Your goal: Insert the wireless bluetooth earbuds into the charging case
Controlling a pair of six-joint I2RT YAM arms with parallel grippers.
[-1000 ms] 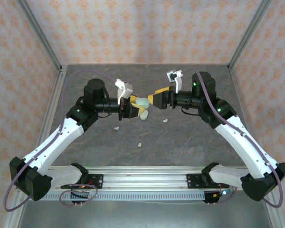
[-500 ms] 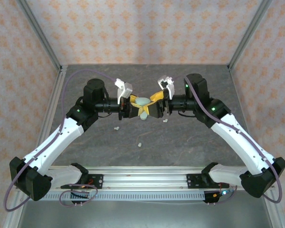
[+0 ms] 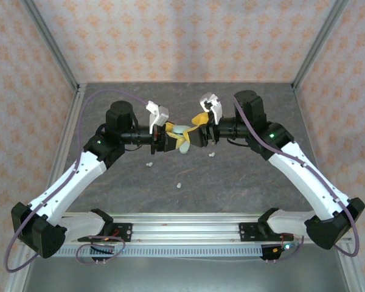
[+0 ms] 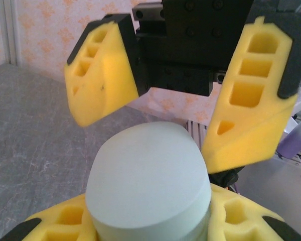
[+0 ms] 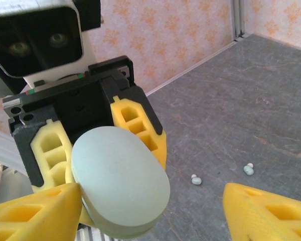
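Holding level above mid-table (image 3: 243, 176), the left gripper (image 3: 171, 138) pinches the charging case (image 4: 148, 175) by its near end; the pale mint oval is clamped between the yellow pads with its lid closed and its free end pointing right.

Change: a second ago the right gripper (image 3: 193, 130) stood just to the right. It has since swung in, and its fingers now stand spread on either side of the case's free end. The lower finger looks to be against the rim, but no grip shows yet.

Reading: probably set to pry the lid while the left steadies the case.

Earbuds (image 3: 149, 164) are loose on the table below. Three are visible, left to right: (image 3: 149, 164), (image 3: 179, 184), (image 3: 211, 154). None has been picked up or seated, so insertion has not begun.
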